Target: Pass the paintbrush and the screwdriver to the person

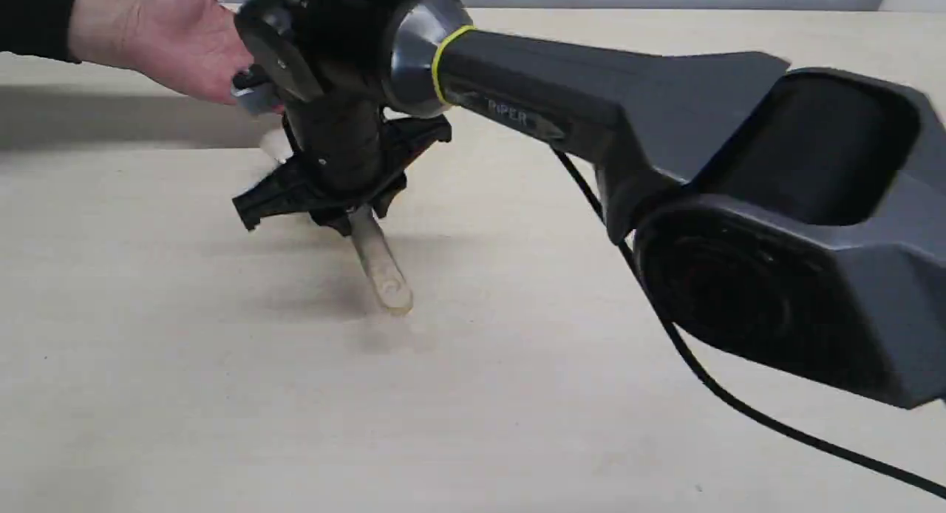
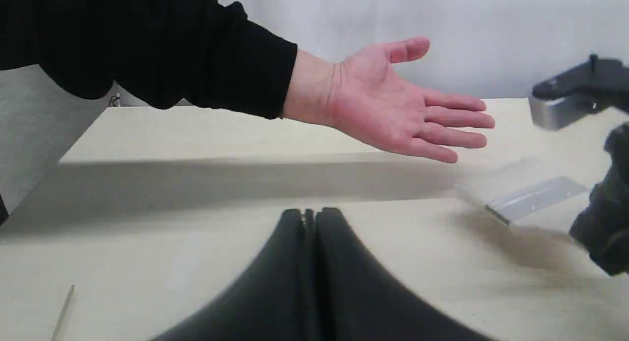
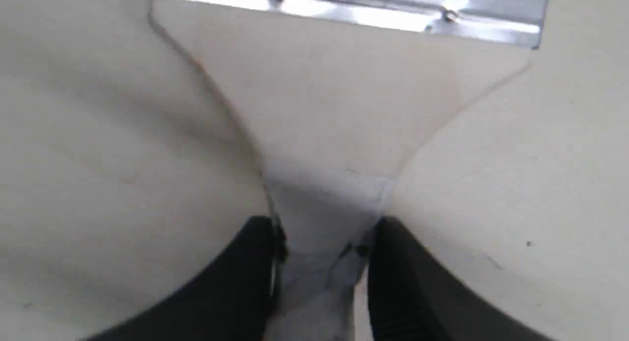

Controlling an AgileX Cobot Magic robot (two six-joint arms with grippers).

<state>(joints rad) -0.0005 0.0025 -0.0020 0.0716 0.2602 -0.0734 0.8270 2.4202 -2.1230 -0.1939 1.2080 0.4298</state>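
My right gripper (image 1: 346,216) (image 3: 324,255) reaches across to the left and is shut on the paintbrush's pale wooden handle (image 3: 324,218). The handle end with its hole (image 1: 384,276) sticks out toward the camera, just above the table. Its silver band (image 3: 344,9) (image 2: 535,198) faces the person's open palm (image 2: 393,110) (image 1: 170,40), which waits a little beyond the brush. My left gripper (image 2: 310,218) is shut and empty, well above the table. A thin golden sliver (image 2: 63,309) near it looks like the screwdriver's shaft; its handle is out of view.
The pale wooden table (image 1: 185,395) runs to a far edge by a grey wall (image 2: 491,26). The right arm's bulky dark body (image 1: 776,217) and its black cable (image 1: 739,409) cross the right side. The person's dark sleeve (image 2: 147,41) reaches in from the left.
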